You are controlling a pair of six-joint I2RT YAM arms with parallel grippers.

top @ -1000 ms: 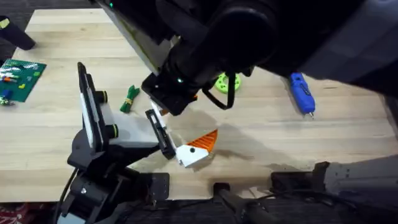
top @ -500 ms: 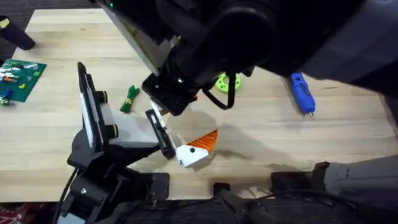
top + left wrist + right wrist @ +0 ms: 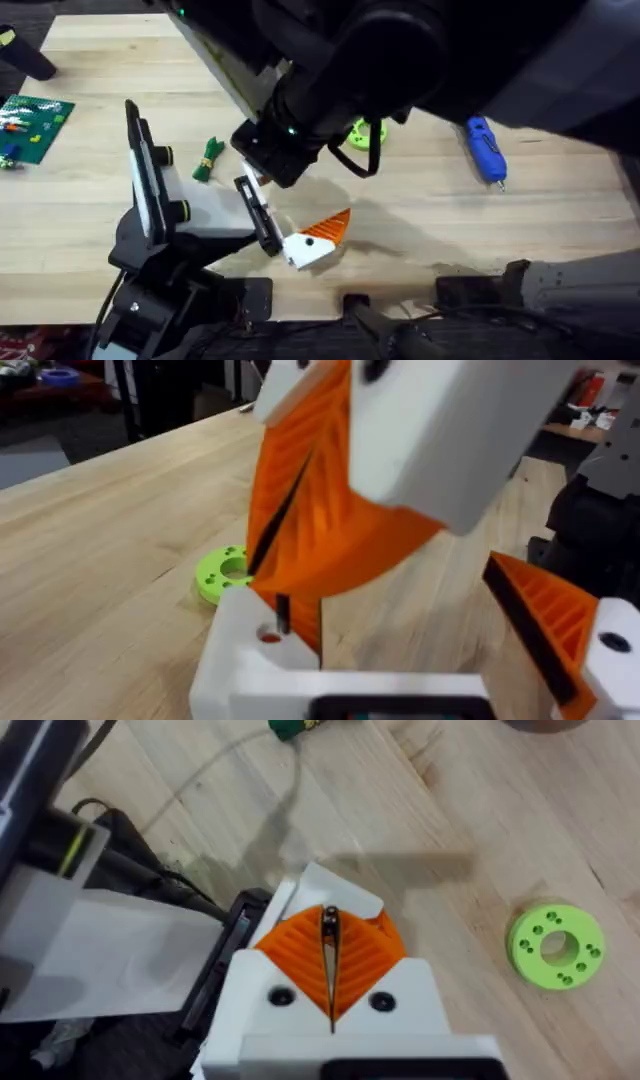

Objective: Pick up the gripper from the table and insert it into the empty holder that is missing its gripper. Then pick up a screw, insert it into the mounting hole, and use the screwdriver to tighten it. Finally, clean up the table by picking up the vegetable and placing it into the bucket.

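Note:
My right gripper (image 3: 329, 935) is shut on a thin dark screw (image 3: 328, 923), held upright between its orange pads. In the left wrist view that screw (image 3: 283, 615) hangs just above the mounting hole (image 3: 270, 635) in the white holder (image 3: 240, 660) of my left gripper (image 3: 410, 630), which stands open. Its other orange finger (image 3: 545, 620) is off to the side. Orange shows inside the hole, but the right gripper's pads hide whether the gripper piece is seated. The blue screwdriver (image 3: 485, 150) lies at the right. The green vegetable (image 3: 208, 158) lies left of centre. The right arm hides the bucket.
A lime-green ring (image 3: 365, 132) lies just beyond the grippers. A green circuit board (image 3: 35, 125) sits at the far left edge. An upright black and white panel (image 3: 140, 175) stands at the left. The right arm (image 3: 400, 60) looms large over the table's middle.
The right gripper has stayed still over the holder. Nothing has moved.

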